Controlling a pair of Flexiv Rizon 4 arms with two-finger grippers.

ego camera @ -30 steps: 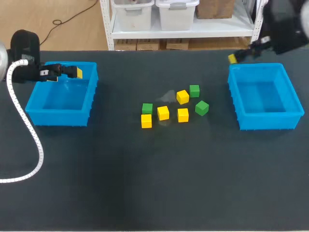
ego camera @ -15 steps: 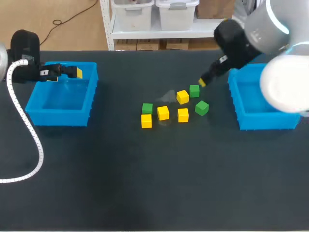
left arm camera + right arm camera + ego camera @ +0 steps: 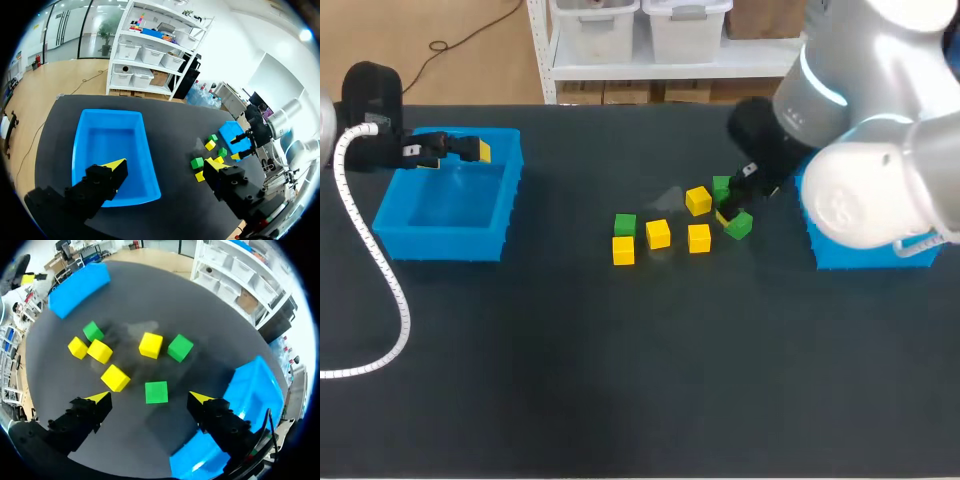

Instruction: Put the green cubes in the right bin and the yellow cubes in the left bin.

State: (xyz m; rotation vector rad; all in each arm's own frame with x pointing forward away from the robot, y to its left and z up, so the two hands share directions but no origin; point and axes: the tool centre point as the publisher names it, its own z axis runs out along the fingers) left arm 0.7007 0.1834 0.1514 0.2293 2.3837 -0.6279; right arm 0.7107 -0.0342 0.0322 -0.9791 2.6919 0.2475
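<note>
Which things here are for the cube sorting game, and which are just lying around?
For the job: three green cubes, four yellow cubes, left bin, right bin.
Just lying about: nothing on the table.

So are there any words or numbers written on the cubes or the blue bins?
None to read: the small green cubes, small yellow cubes, left blue plastic bin, right blue plastic bin and dark table all look plain, with no letters, numbers or signs.
</note>
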